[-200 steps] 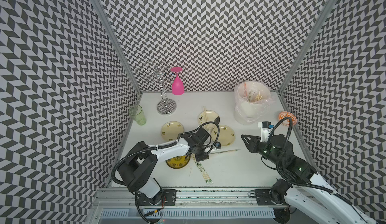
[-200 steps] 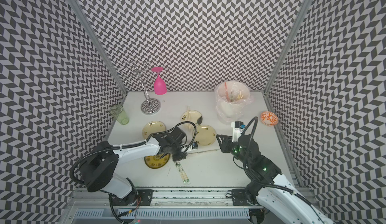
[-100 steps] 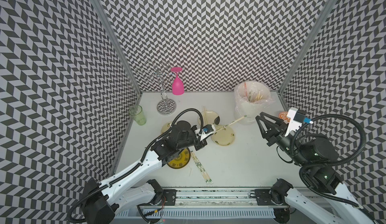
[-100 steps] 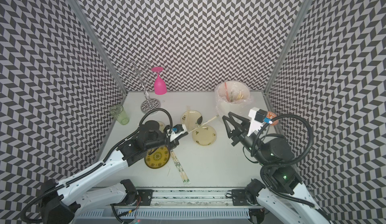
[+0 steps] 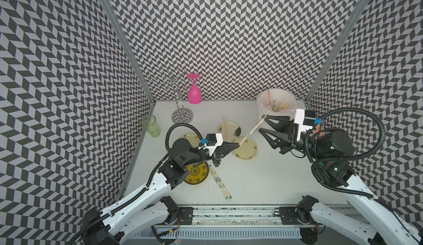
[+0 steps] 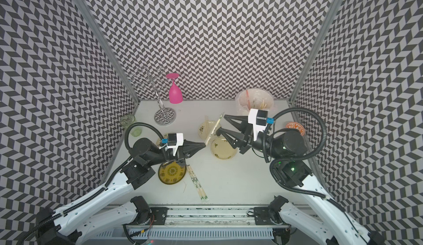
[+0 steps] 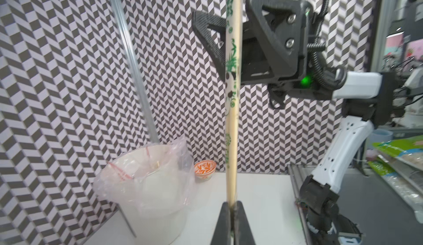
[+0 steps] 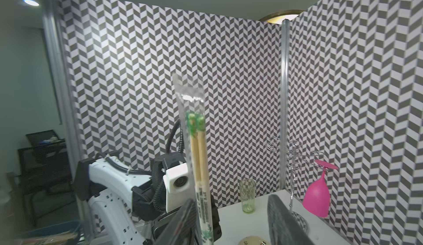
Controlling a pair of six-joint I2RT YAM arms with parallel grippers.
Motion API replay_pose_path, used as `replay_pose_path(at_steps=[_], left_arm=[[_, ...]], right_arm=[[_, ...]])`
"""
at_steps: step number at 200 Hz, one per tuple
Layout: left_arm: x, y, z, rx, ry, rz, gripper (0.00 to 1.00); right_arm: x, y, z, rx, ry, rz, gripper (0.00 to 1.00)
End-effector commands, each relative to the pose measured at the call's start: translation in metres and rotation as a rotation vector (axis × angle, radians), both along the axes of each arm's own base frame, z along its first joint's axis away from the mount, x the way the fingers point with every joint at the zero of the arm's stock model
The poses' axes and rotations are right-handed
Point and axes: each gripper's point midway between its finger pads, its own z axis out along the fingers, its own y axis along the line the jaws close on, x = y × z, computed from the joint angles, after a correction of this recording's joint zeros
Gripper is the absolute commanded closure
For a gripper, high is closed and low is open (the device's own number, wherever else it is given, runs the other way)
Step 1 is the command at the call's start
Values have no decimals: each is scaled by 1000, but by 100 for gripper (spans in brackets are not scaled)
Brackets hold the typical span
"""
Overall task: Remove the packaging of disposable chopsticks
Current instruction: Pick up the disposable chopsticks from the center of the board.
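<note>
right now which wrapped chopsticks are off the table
The pair in the left gripper, angled up; the other pair lies flat by the yellow plate.

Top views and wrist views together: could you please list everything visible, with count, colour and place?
wrapped chopstick pairs in clear printed sleeves: two, tan; one held aloft, one lying near the front edge
bare bamboo chopsticks: one pair, tan, on the far plate
pale yellow round plates: three, table middle
dark yellow patterned plate: one, under the left arm
pink plastic goblet: one, hanging inverted on the rack
chrome wire rack: one, back left
green glass tumbler: one, left wall
white bag-lined bin: one, back right
orange patterned bowl: one, right edge
white table: one, beneath everything
left gripper: black, shut on the held pair
right gripper: black, open at its free end
</note>
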Motion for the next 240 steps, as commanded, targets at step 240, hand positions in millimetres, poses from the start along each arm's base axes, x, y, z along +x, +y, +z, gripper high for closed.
replay_pose_path(at_steps=[240], left_arm=[[-40, 1, 60, -210, 88, -333, 100]], right_arm=[[-47, 58, -7, -52, -88, 331, 63]])
